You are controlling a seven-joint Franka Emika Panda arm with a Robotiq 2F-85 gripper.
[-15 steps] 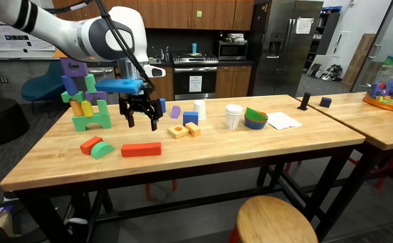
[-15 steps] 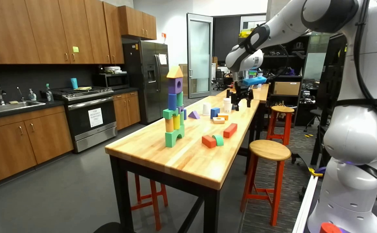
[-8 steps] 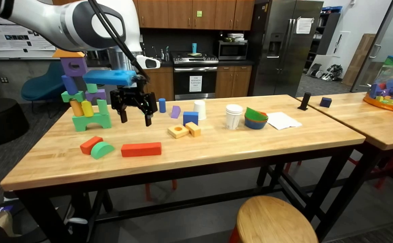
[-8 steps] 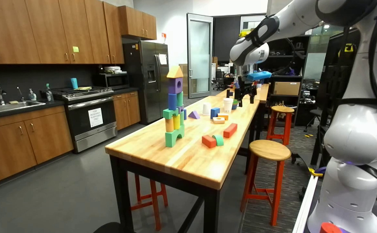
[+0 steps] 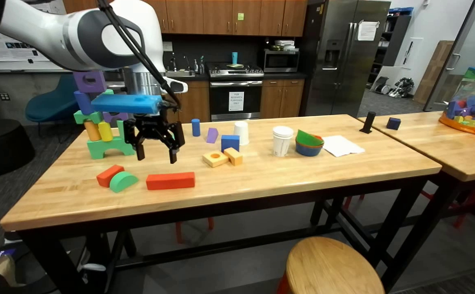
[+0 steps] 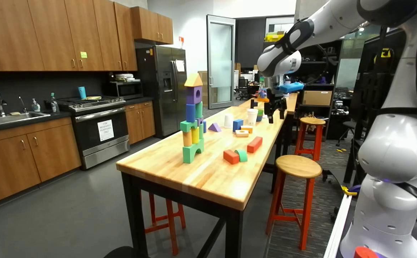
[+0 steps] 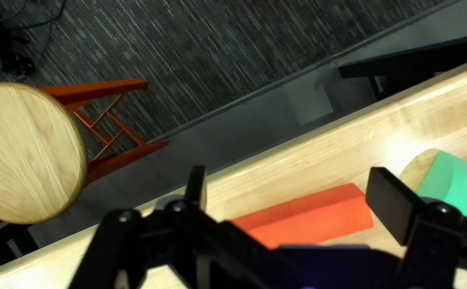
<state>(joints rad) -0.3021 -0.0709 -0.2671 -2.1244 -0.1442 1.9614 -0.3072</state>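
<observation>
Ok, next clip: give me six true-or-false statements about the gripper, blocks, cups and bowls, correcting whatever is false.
1. The open gripper hangs clear of the long red block. True.
2. The long red block stands on end. False: the long red block lies flat on the table.
3. The green half-round block sits beside a shorter red block. True.
4. The stacked white cups stand beside the blue bowl. True.
5. The gripper holds the shorter red block. False: the gripper holds nothing.
6. The blue bowl is empty. False: a green bowl sits tilted in the blue bowl.
</observation>
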